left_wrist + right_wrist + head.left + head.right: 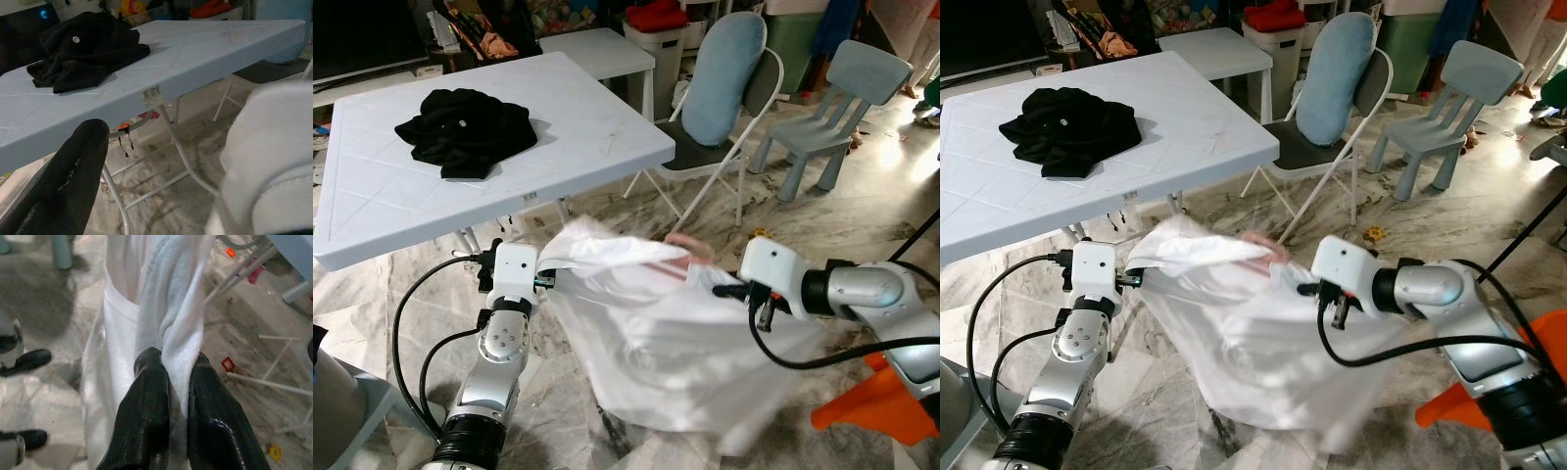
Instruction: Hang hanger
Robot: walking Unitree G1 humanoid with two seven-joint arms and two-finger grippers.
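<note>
A white shirt [656, 343] hangs stretched between my two grippers, low in front of the light blue table [607, 137]. A blurred pink piece [680, 240], apparently the hanger, pokes out at the shirt's top edge. My left gripper [546, 281] is at the shirt's left end. In the left wrist view its fingers [73, 176] stand wide apart, with white cloth [274, 156] draped over the other finger. My right gripper [178, 364] is shut on a bunched fold of the shirt [166, 308]. A black garment [465, 132] lies crumpled on the table.
A folding chair with a blue cushion [724, 88] stands right of the table, with a small blue child's chair [842, 88] beyond it. A low white table [607, 49] and a bin [656, 39] are behind. An orange object [876, 401] lies by my right arm.
</note>
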